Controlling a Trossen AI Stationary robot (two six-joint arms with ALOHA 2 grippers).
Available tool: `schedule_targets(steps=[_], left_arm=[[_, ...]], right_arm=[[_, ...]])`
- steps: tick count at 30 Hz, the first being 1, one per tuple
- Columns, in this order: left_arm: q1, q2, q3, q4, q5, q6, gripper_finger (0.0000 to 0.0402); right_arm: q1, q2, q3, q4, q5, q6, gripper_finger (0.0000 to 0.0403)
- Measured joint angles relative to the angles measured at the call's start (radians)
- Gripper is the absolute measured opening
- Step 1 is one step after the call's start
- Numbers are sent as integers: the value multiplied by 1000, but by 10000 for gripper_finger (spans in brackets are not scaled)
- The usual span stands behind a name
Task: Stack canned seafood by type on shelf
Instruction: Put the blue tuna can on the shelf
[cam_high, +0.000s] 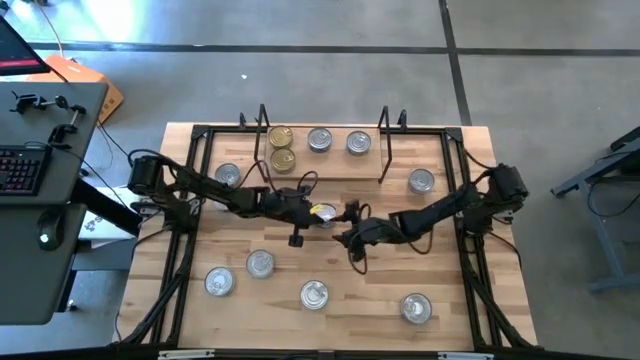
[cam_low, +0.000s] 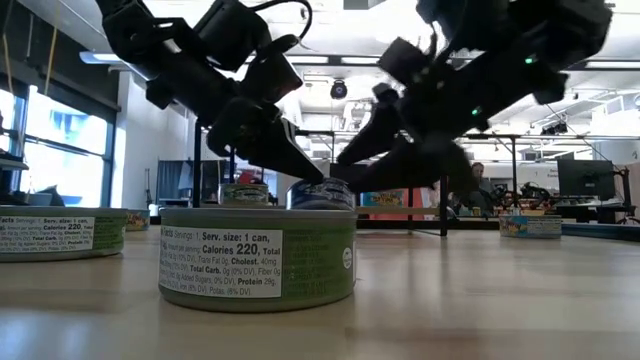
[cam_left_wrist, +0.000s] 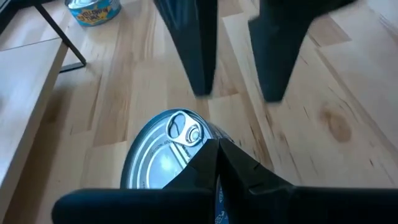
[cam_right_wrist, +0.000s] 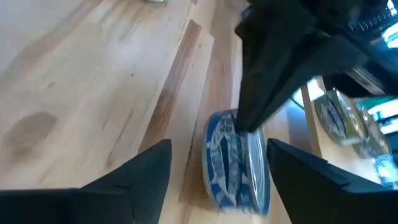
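A blue-labelled can with a silver pull-tab lid sits at the table's middle, between my two grippers. My left gripper comes from the left, shut, its tips at the lid's edge. My right gripper comes from the right and stands open, both fingers still short of the can. Whether the can's base is on the table does not show. The shelf at the far side carries two gold cans and two silver ones. My left gripper has its shut fingertips against the edge of the can's lid, on the side nearest that gripper. The fingers slant down from the table's left. Whether they pinch the rim or only lie on it, I cannot tell. The lid faces up.
Loose cans stand on the table: one at the far left, one at the far right, and several along the near side. A green-labelled can fills the low view's foreground. Black frame rods rise at the shelf's ends.
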Motion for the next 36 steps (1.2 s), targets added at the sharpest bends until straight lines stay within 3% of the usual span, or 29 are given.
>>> schedule_targets(steps=[7, 10, 16, 22, 26, 30, 36], left_arm=[[0, 0, 0, 6, -1, -19, 1], [-3, -1, 1, 8, 0, -19, 1], [-9, -2, 1, 14, -1, -19, 1], [-15, -12, 3, 30, -12, -55, 2], [-18, -76, 4, -78, -21, -65, 6], [-21, -203, 3, -262, -84, -109, 6], [-67, -376, 2, -547, -290, -212, 7]], right_arm=[[-12, 120, 96, -42, 168, -36, 256], [-12, 139, 108, -41, 156, 3, 247], [-12, 144, 106, -60, 167, 118, 187], [-26, 141, 106, -55, 91, 286, 120], [-26, 141, 109, -43, 77, 336, 120], [-25, 141, 140, -75, 133, 340, 120], [-52, 127, 316, -301, 299, 235, 120]])
